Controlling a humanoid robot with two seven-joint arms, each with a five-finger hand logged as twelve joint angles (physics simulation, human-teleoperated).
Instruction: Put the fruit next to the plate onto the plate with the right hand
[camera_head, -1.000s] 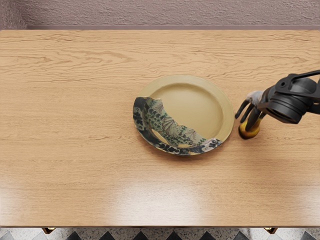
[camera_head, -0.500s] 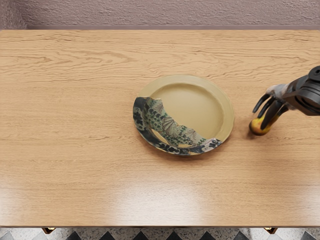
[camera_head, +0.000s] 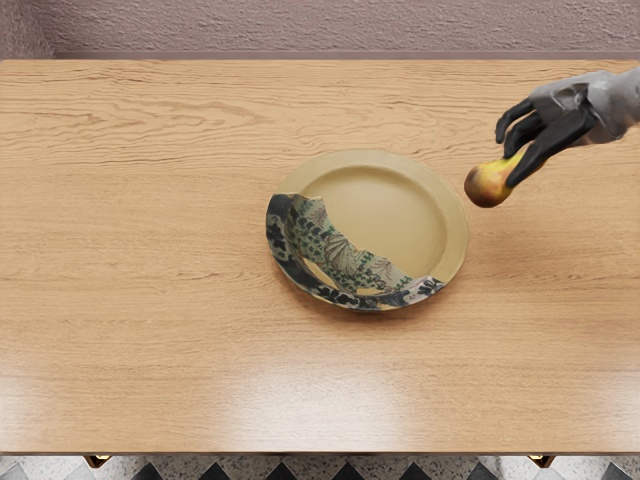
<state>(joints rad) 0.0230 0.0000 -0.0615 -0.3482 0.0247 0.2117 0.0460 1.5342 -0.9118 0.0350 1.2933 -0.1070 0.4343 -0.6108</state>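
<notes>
Yellow-red fruit (camera_head: 486, 184) pinched by curled fingers of right hand (camera_head: 545, 120), just outside right rim of tan plate (camera_head: 385, 205)

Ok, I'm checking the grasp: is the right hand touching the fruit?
Touching. The head view shows the right hand with its dark fingers wrapped over the upper end of the fruit, with no gap between them.

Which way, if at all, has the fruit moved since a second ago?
Yes. The right hand has carried the fruit up-picture, from the plate's lower-right edge to its upper-right edge.
</notes>
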